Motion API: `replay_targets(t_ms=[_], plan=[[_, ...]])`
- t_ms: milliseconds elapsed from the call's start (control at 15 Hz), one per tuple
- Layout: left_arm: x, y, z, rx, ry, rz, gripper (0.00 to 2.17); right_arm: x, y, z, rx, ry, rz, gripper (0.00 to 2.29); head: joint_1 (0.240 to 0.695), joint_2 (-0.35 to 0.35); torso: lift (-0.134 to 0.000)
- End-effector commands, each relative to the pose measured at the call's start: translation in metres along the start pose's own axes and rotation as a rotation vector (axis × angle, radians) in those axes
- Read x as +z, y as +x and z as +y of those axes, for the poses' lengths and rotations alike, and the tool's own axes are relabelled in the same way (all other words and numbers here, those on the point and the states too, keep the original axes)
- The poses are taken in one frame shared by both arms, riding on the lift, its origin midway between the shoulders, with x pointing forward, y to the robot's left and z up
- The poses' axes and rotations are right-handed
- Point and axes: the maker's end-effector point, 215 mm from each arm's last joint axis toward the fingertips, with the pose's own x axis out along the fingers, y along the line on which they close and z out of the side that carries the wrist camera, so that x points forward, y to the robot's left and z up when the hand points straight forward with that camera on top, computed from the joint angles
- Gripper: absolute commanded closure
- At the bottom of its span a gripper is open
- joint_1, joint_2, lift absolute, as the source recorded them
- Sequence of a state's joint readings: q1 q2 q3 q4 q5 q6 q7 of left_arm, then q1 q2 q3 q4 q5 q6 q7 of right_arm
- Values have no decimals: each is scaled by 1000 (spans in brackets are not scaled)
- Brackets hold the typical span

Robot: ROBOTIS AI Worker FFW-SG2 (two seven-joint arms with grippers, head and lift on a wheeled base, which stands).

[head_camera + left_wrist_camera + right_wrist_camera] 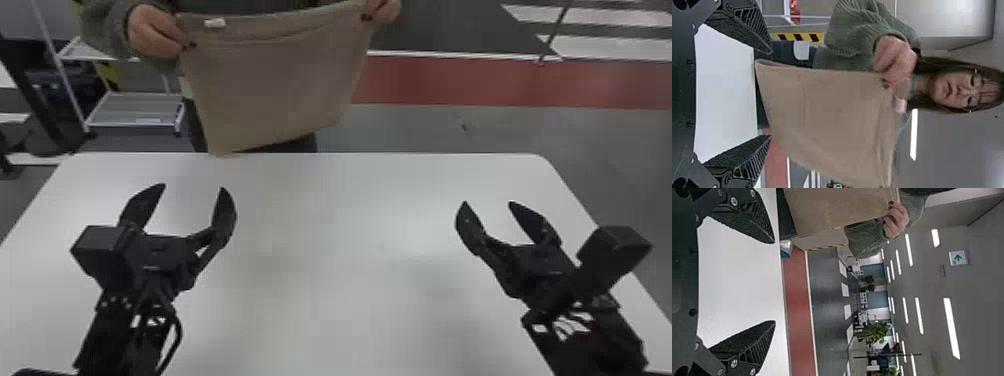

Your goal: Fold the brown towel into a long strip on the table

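1. Brown towel (280,80), one. It hangs in the air beyond the far edge of my surface (350,250), pinched near its upper corners by one person's two hands. Its lowest corner comes near that far edge; whether it touches, I cannot tell.
2. Fittings: a small white tag (215,23) by one upper corner, and a band like a hem or crease running below the top edge.
3. My left hand (193,187): spread wide, nothing between the fingers, above the surface on its left side.
4. My right hand (487,203): likewise spread and empty, above the surface on its right side.
5. Handling, by my estimate: light, soft and limp, with some body in the weave. Nothing fragile about it, and little slip expected under a firm pinch. It should sag between two grips and crumple if pushed.
6. Where to take hold: once it lies on the surface, the two corners of one edge, one to each hand, with fingertips low enough to catch the cloth itself. The thicker hem should give a surer pinch than the thin middle. The tag is best left out of the grip.
7. Stage, as I judge it: folding not begun; the towel must first be laid down and the person's fingers withdrawn.
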State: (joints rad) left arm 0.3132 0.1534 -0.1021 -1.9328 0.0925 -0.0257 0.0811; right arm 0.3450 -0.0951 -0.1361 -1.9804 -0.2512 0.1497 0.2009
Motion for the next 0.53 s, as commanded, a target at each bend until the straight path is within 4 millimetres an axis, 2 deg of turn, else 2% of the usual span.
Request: replay_targets(t_ms=[0, 467], plan=[[6, -1, 1, 3, -2, -25, 130, 0, -1, -1, -1, 4, 0, 167, 695, -66, -123], [11, -2, 3, 9, -4, -43, 130, -3, -2, -3, -5, 19, 5, 167, 695, -65, -123]])
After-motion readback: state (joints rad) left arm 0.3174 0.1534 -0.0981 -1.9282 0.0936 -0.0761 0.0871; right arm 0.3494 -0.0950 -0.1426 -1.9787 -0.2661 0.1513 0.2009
